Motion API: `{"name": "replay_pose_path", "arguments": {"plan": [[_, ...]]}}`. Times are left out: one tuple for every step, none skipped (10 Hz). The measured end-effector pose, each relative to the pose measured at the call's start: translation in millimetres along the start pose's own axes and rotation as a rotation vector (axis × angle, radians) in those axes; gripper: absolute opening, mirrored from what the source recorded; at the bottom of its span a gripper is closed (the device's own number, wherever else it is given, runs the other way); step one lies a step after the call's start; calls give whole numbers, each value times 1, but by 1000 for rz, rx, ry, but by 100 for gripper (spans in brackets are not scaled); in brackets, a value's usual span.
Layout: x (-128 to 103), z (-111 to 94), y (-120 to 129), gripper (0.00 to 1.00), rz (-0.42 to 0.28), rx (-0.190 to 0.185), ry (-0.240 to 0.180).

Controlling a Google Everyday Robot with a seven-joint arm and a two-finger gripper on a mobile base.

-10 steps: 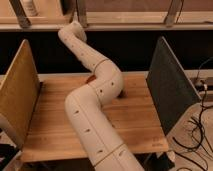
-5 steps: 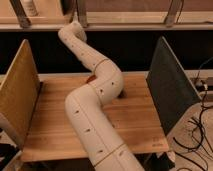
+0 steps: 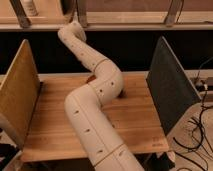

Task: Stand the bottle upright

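Gripper (image 3: 75,26): behind the bend of the white jointed arm (image 3: 95,115), raised over the far edge of the pale wooden tabletop (image 3: 135,120)
Grip state: cannot tell
Bottle: not visible on the tabletop; place cannot be told
Reddish-brown round bowl (image 3: 90,79): a sliver at the tabletop's far edge, behind the arm

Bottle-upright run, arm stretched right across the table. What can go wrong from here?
1. The arm covers the middle of the table, and no bottle shows there; the hand, hidden behind the arm, would reach in unseen.
2. The reddish-brown bowl peeks out beside the elbow; a swing could knock it.
3. The dark side panel stands near; a wide move might clip it.
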Motion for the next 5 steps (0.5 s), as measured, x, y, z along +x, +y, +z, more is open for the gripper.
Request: {"name": "replay_pose_path", "arguments": {"plan": [[-1,0,0,0,-2,0,-3],[-7,2,2,0,-7,-3,-20],[-19,4,5,0,-15,-10,-58],[-54,3,14,0,-37,-28,-175],[-78,-1,20,0,-59,-36,-256]]}}
